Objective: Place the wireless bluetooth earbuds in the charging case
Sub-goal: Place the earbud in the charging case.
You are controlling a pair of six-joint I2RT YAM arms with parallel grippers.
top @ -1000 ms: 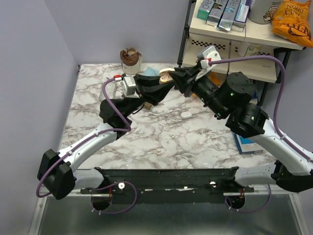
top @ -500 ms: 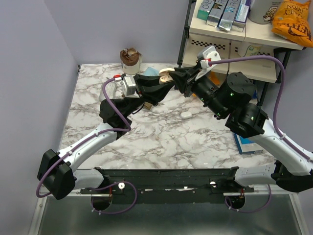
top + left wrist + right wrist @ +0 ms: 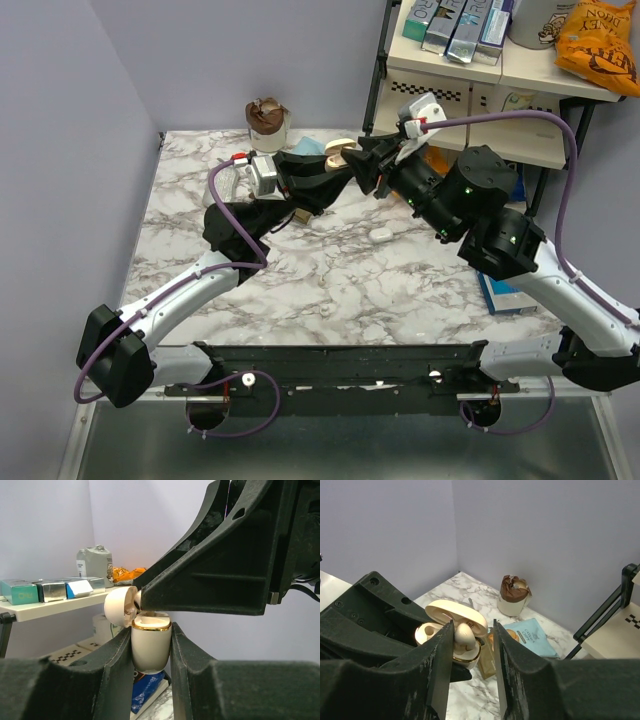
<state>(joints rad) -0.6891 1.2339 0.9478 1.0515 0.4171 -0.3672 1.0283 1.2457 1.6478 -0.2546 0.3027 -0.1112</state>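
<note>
Left tool (image 3: 151, 636): clamped on the charging case (image 3: 151, 654), holding it upright off the worktop (image 3: 330, 285), lid (image 3: 457, 612) flipped open.
Right tool (image 3: 473, 626): jaws apart, tips parked right at the case mouth.
Earbud (image 3: 464, 633): sitting in the case, between the right tool's fingers, not pinched.
Worktop: small white piece (image 3: 380, 234) lying loose, apart from both tools.

L arm (image 3: 190, 295), R arm (image 3: 575, 310): white shells on long links, blk joint housings. Purple cable (image 3: 500, 118) runs along each, red collar (image 3: 418, 124) nr wrist. Green LEDs (image 3: 465, 190) on R arm joints. R gripper (image 3: 473, 626) fingers (image 3: 437, 680): blk matte plastic, inner edges scuffed grey.
</note>
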